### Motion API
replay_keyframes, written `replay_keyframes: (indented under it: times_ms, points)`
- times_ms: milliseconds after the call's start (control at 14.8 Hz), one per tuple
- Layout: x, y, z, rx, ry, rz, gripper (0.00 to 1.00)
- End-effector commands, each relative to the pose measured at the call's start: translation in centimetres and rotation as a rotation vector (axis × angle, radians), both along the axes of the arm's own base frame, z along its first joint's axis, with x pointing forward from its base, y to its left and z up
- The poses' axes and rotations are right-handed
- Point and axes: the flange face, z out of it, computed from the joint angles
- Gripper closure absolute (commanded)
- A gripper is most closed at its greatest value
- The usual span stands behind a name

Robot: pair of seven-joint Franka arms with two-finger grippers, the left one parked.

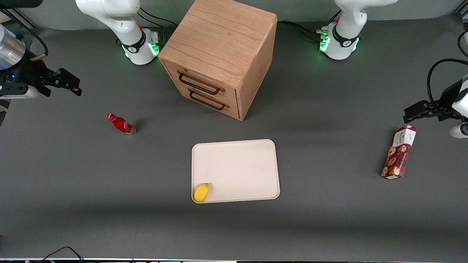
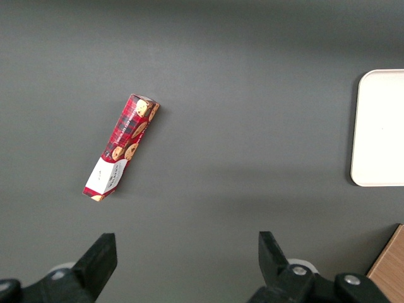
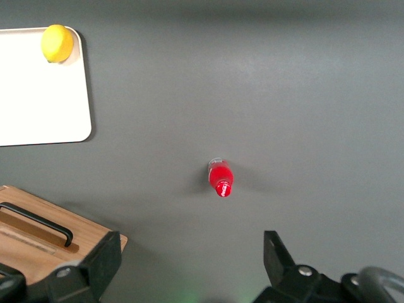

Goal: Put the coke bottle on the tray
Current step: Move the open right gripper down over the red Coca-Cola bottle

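We have not started: the tray [image 1: 252, 160] lies well apart from the jaws. The gripper [image 1: 67, 84] hovers wide open, holding nothing. The coke bottle [image 1: 121, 124] stands on the table [image 1: 73, 190] near, below the jaws.

Pincer [image 3: 189, 265] is wide open, holding nothing, up above the worktop [image 3: 303, 95]. Coke bottle [image 3: 220, 177] stands upright just ahead of the fingertips [image 3: 104, 255], untouched.

Hand [image 1: 69, 83] open, well apart from coke bottle [image 1: 121, 124]
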Motion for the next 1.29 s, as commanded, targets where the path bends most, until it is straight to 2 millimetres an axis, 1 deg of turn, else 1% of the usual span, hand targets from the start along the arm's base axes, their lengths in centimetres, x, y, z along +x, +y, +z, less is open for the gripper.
replay_keyframes:
  times_ms: [0,68,136,203,271,407,542,678,814,881,949,1085,1153,1220]
  points:
    - [1.2,0.5,-0.3,0.023,0.025,-0.012,0.00]
    - [1.3,0.5,-0.1,0.022,0.020,-0.005,0.00]
    - [1.2,0.3,-0.4,0.021,0.034,-0.002,0.00]
    - [1.2,0.3,-1.6,0.019,0.077,0.002,0.00]
    - [0.9,0.3,-3.6,0.016,0.119,0.002,0.00]
    - [-0.6,-0.1,-8.3,-0.002,0.156,0.000,0.00]
    - [-2.4,-0.5,-14.1,-0.009,0.130,0.001,0.00]
    - [-3.4,-1.4,-20.2,-0.017,0.095,0.017,0.00]
    - [-4.4,-2.0,-25.0,-0.019,0.069,0.037,0.00]
    - [-5.0,-2.8,-26.7,-0.018,0.057,0.025,0.00]
    - [-5.5,-3.2,-28.2,-0.015,0.048,0.018,0.00]
    - [-5.9,-3.2,-30.0,-0.012,0.043,0.020,0.00]
    - [-6.0,-3.3,-30.3,-0.012,0.041,0.020,0.18]
    - [-6.1,-3.3,-30.5,-0.012,0.044,0.020,0.48]
